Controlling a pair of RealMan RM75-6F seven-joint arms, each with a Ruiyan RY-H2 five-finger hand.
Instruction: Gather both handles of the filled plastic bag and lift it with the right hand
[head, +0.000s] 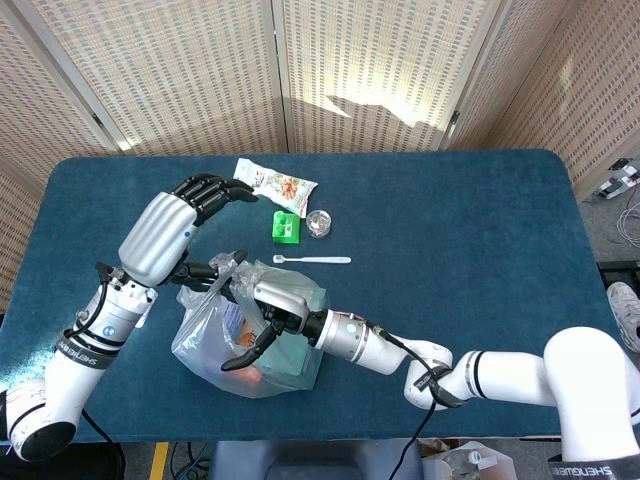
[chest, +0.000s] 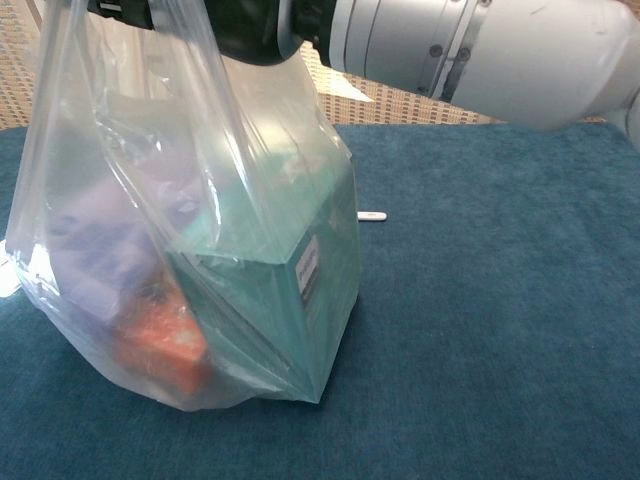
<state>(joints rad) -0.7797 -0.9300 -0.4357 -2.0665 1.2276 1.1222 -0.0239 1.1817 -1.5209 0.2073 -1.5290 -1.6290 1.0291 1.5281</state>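
Inside plastic bag (chest: 200, 230): teal box (chest: 275, 300), orange pack (chest: 160, 345); handles hang over open right robot hand (head: 268, 310); left robot hand (head: 195, 215) fingers apart.

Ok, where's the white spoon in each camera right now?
Head view: white spoon lies on the table beyond the plastic bag, near centre.
Chest view: only its tip shows, just right of the bag.
Shared landmark: the teal box inside the bag.

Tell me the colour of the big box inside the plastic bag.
Teal green; the box shows best in the chest view.
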